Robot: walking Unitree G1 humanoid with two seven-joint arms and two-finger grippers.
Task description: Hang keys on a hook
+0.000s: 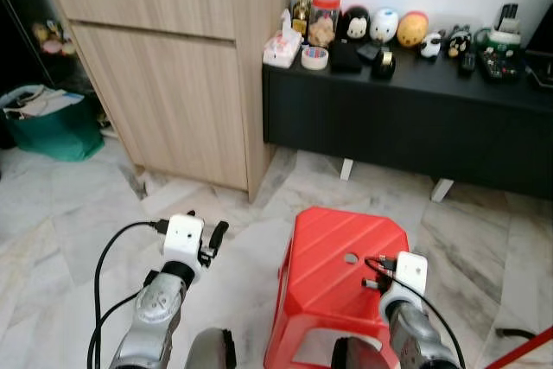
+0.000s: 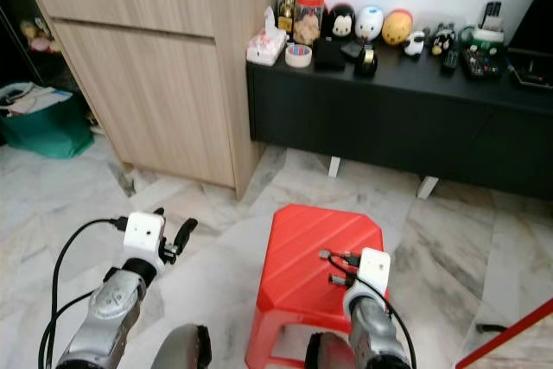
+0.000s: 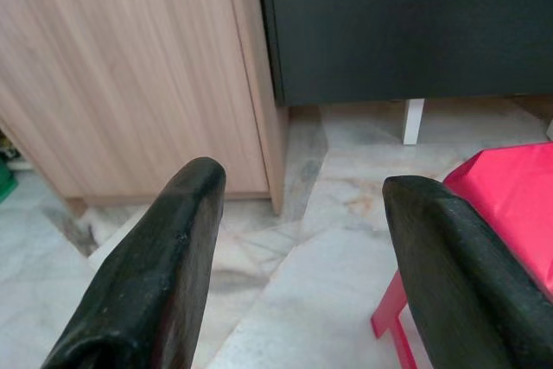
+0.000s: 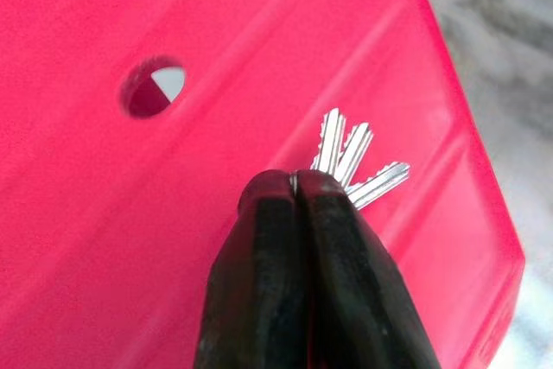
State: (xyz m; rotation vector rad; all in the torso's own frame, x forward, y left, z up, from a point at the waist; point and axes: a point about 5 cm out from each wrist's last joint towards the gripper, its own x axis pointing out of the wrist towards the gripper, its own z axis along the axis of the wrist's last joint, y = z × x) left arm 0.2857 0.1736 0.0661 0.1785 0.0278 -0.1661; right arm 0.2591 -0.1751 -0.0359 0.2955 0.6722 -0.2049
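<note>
Right gripper (image 4: 298,192) fingers pressed together, pinching a bunch of silver keys (image 4: 354,157); three blades fan out past the fingertips, above the red plastic stool (image 1: 333,270) top, near its round centre hole (image 4: 154,86). Left gripper (image 3: 298,248) fingers spread, holding nothing, over marble floor (image 1: 78,222) beside the stool. On the black low cabinet (image 1: 406,110): clear jar with red lid (image 1: 325,19), contents pale, unidentifiable; tissue pack (image 1: 282,45); tape roll (image 1: 314,58). Green bag (image 1: 54,123) on floor holds papers.
</note>
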